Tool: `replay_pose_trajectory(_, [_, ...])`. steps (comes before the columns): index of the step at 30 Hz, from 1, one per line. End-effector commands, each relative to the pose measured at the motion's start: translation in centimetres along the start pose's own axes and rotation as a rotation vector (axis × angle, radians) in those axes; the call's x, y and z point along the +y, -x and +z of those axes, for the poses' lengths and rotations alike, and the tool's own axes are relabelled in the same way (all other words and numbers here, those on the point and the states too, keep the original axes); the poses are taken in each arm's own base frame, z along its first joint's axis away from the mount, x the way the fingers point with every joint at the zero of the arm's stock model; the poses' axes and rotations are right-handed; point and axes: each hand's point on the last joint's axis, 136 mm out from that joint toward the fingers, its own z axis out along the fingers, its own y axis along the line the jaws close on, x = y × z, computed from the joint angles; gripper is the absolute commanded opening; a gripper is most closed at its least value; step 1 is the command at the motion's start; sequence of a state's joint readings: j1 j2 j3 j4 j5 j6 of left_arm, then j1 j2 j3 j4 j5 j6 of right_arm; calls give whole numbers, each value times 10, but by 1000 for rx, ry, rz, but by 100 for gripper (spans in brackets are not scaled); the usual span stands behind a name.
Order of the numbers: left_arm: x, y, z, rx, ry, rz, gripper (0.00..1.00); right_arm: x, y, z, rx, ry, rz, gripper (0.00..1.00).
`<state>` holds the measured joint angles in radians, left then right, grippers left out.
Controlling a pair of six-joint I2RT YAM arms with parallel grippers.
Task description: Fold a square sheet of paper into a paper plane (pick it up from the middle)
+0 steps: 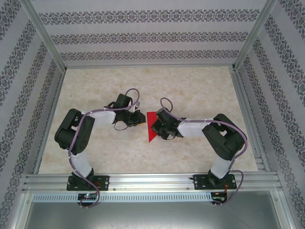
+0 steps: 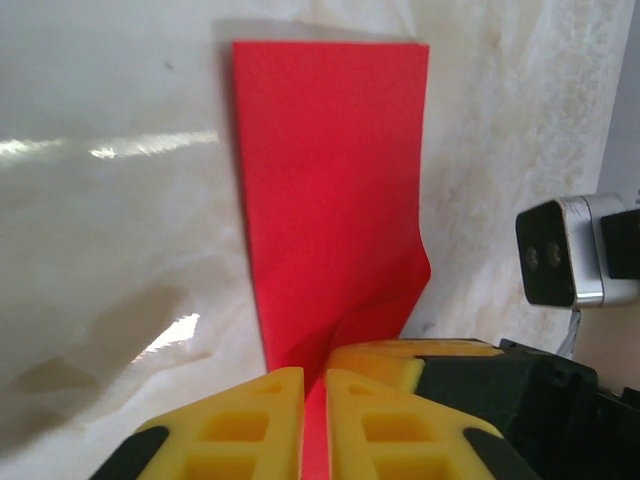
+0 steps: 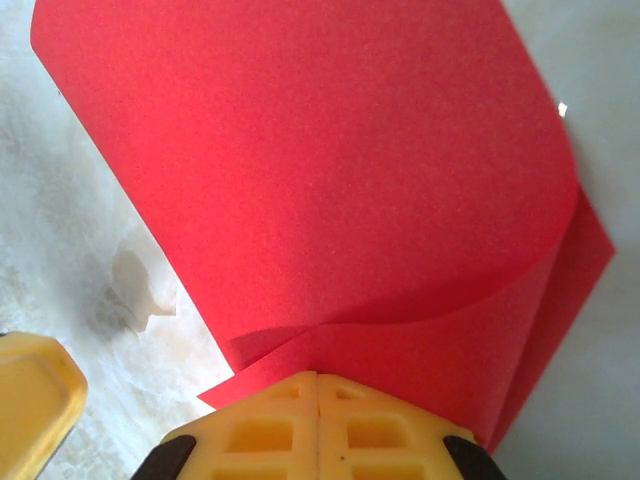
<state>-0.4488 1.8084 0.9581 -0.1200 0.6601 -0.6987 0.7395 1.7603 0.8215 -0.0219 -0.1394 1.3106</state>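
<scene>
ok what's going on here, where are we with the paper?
Both arms are on the red sheet of paper. The left gripper is shut on one edge, with red showing between its fingers. The right gripper, close by, is shut too and seems to pinch the sheet where a top layer curls over in a loose, uncreased fold. No plane shape yet.

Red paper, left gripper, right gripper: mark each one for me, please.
red paper (image 1: 150,133), top external view, bare lower corner.
left gripper (image 2: 314,388), left wrist view, between yellow fingertips pinching the paper.
right gripper (image 3: 318,382), right wrist view, seam between closed fingertips.
</scene>
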Motion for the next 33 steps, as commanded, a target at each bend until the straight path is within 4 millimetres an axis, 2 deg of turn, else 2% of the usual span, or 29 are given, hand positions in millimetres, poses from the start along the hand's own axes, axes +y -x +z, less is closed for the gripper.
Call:
replay_pose_trajectory(1, [-13,-11,7,41,-50,38,11,-62,-14,9,33,-199,6,2])
replay_pose_trajectory(8, [-12,-28,23,104,-32,56,6,-63,-15,9,35,-200,8,2])
replay_pose_trajectory(14, [-7,-31,33,123,-4,57,4,-62,-14,8,33,-199,9,2])
replay_pose_trajectory(29, [24,-21,42,54,136,42,4,-55,-15,6,35,-166,-19,3])
replay_pose_trajectory(31, [25,-22,40,51,140,46,4,-53,-15,5,36,-158,-36,3])
replay_pose_trajectory(33, [18,-21,40,50,107,56,4,-52,-14,3,35,-153,-45,3])
